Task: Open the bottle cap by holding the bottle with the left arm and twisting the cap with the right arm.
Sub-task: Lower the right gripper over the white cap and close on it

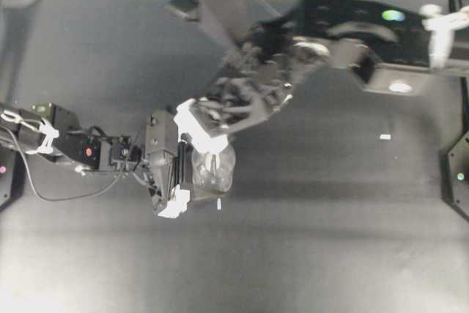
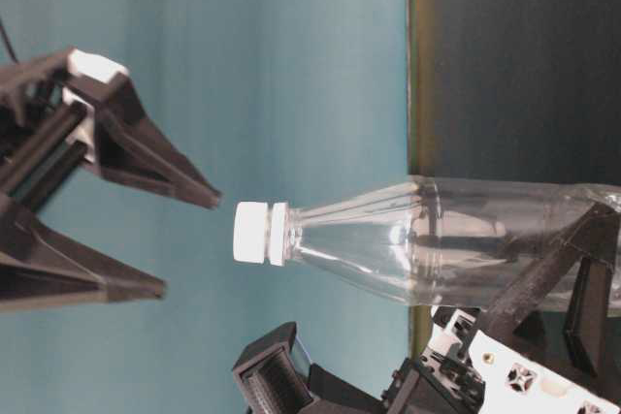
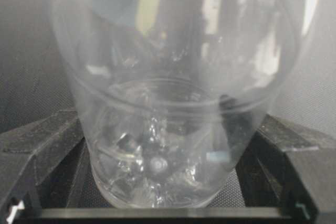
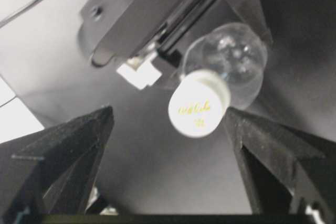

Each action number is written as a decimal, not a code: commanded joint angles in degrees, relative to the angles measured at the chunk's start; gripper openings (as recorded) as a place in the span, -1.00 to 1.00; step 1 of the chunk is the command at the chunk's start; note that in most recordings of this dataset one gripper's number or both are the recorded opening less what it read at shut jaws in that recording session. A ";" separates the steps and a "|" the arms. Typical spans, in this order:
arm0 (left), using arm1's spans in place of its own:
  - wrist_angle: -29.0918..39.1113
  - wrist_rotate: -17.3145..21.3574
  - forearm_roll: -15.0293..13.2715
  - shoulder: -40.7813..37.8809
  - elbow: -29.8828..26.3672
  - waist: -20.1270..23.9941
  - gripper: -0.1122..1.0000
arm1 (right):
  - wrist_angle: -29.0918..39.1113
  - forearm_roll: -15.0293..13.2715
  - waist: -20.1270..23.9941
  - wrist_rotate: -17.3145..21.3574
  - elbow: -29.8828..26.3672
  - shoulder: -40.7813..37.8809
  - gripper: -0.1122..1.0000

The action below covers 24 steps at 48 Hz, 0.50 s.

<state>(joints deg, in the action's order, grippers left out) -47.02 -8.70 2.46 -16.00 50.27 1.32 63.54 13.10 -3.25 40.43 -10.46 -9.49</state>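
Your left gripper clamps the bottle; your right gripper is wide open, holding nothing, the bottle cap just beyond its fingertips, untouched.

Blurred: right arm smears overhead.
Hidden: bottle cap barely visible there.
Cut off: bottle base at table level.

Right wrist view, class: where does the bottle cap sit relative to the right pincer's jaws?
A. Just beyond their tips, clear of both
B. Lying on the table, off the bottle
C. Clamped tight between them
A: the white bottle cap sits on the bottle, clear of both open jaws of the right pincer.
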 commanded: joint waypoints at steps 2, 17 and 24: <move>-0.26 0.09 0.09 0.09 -0.44 0.18 0.78 | 1.49 0.44 1.23 0.53 -1.32 -0.79 0.66; -0.18 0.09 0.09 0.09 -0.35 0.00 0.78 | 2.99 0.70 1.41 0.53 -1.32 -2.46 0.61; -0.18 0.09 0.18 0.09 -0.18 0.00 0.78 | 2.99 1.76 2.11 0.44 -1.49 -2.81 0.51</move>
<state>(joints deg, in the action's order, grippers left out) -47.02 -8.70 2.37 -16.08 50.27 1.23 66.62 13.97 -3.78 40.43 -11.16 -12.30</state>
